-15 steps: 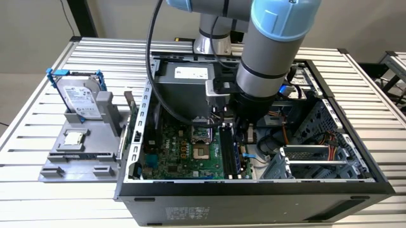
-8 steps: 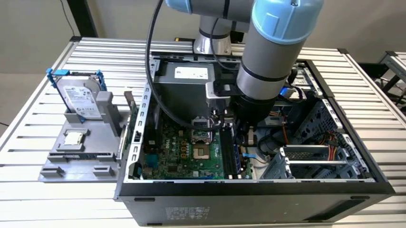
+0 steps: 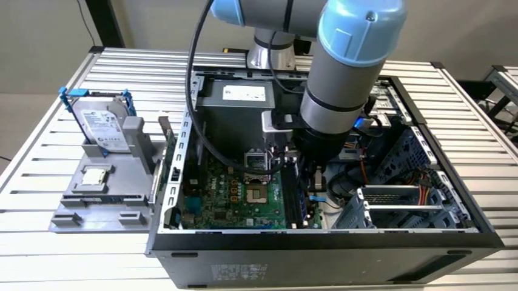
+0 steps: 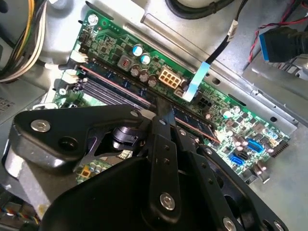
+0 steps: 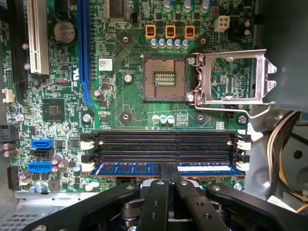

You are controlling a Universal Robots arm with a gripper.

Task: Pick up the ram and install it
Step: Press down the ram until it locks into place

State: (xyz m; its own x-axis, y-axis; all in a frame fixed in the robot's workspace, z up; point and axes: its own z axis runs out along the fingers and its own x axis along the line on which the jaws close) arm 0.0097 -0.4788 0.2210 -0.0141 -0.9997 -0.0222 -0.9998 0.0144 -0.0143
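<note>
Ram point(image 5: 163, 169) lies as a blue-green stick in the slot of the motherboard point(image 5: 120, 103) nearest the hand point(image 5: 168, 169), seen in the first wrist view, with white clips at each end of the slot row. The hand's two black fingers point(image 5: 161, 185) are drawn narrow and pinch the stick at about its middle from above. Beside it run further black slots point(image 5: 163, 139), and beyond them sits the open processor socket point(image 5: 165, 78) with its metal latch frame point(image 5: 233, 77) swung aside. In the second wrist view the fingertips point(image 4: 162, 109) meet at the same long slot. In the exterior view the arm point(image 3: 344, 79) reaches down into the open computer case point(image 3: 324, 242) on a slatted worktop point(image 3: 73, 254). To the exterior view's left, a grey holder point(image 3: 101, 203) carries a hard drive point(image 3: 101, 124) standing upright and a small square chip point(image 3: 94, 176).
</note>
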